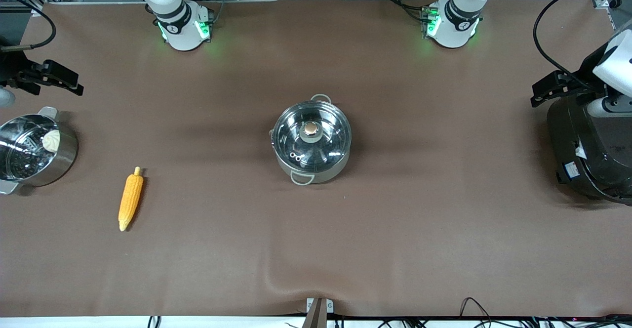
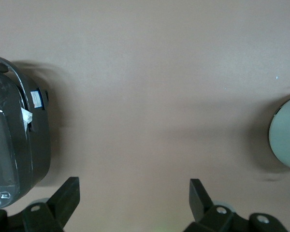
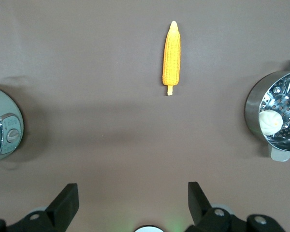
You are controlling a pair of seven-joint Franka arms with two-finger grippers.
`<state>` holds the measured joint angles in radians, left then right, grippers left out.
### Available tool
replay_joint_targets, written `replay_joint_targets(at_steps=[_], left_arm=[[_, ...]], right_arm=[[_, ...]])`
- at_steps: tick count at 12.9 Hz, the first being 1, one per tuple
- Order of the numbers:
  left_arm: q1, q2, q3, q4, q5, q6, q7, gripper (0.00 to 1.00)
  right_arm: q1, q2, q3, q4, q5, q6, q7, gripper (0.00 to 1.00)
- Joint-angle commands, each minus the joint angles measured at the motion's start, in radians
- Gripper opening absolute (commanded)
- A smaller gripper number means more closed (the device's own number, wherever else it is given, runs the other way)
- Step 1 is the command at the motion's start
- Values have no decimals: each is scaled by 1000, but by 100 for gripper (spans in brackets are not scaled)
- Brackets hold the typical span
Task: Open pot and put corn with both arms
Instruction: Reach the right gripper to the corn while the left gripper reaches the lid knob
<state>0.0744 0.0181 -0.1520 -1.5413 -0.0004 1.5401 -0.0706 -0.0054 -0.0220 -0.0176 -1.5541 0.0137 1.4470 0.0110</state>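
Mid-table sat the pot (image 1: 312,142), glass lid (image 1: 311,135) on. Corn (image 1: 130,199) lay nearer the camera, toward the right arm's end. Left gripper (image 2: 133,198) and right gripper (image 3: 133,203) both hovered over bare tablecloth (image 1: 395,229), fingers wide apart, empty.

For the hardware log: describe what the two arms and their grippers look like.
Both arms are white with black joint bands. The right arm's base and the left arm's base glow green at the sides. The right gripper and left gripper each have two black, wedge-shaped fingers on a black body with silver screws. A black cable loops above the left arm's wrist.
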Motion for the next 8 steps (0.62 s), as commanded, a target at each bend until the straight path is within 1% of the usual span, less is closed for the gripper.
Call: replay_joint_targets(at_steps=[1,3,4,6,8], left_arm=[[7,-13,-1,13,-15,-28,9,100],[-4,-10,-1,26,8,-37,15,100],[-13,9,-8,50,35,-43,21,100],[-15,28,-49,69,30,-52,-23,100],[-33,62,-101,75,33,-49,-156,100]], right_arm=[[2,10,-5,22,-24,-7,-13,100],[2,10,-5,20,-24,-5,-13,100],[2,10,-5,20,-23,0,-13,100],[2,13,-5,19,-23,6,-13,100],[2,36,-7,17,-24,18,-13,100]])
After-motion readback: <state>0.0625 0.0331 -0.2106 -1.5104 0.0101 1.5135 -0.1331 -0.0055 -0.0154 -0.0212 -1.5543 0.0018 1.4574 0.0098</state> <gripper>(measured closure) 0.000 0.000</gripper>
